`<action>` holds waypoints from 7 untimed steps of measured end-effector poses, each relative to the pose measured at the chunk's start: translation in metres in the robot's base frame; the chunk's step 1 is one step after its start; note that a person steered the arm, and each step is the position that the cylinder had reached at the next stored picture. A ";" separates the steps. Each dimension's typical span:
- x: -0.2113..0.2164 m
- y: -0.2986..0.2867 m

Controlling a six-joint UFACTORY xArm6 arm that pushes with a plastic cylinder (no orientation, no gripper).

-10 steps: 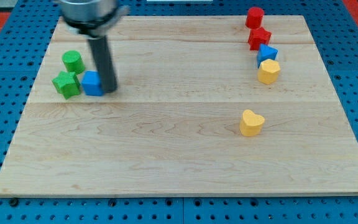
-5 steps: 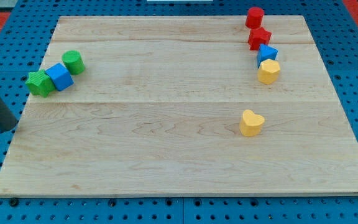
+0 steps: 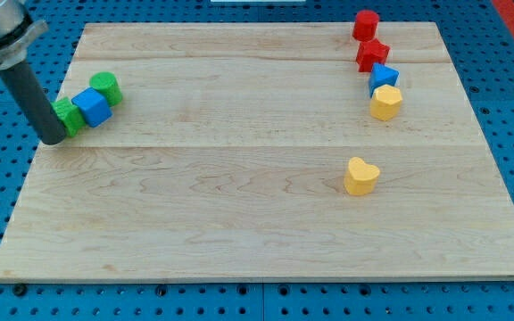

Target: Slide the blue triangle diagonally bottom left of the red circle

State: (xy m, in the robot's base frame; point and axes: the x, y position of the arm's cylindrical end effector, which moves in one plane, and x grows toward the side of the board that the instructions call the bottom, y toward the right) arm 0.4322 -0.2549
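Observation:
The blue triangle [image 3: 383,76] lies at the view's upper right, between the red star [image 3: 372,54] above it and the yellow hexagon [image 3: 385,102] below it. The red circle [image 3: 365,24] stands at the top of that column, near the board's top edge. My tip [image 3: 52,139] is far away at the view's left edge of the board. It stands right beside the green star [image 3: 69,116] and partly hides it.
A blue cube [image 3: 91,107] touches the green star, and a green cylinder [image 3: 105,87] sits just above and to the right of the cube. A yellow heart [image 3: 360,176] lies alone at the right of centre. The wooden board [image 3: 239,214] lies on blue pegboard.
The blue cube and green star were pushed left and the cube turned. My tip swung out past the board's left edge, then came back up and right against the green star.

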 end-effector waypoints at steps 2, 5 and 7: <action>0.001 0.046; 0.002 0.428; -0.093 0.493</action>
State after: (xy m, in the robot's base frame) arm 0.3395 0.2381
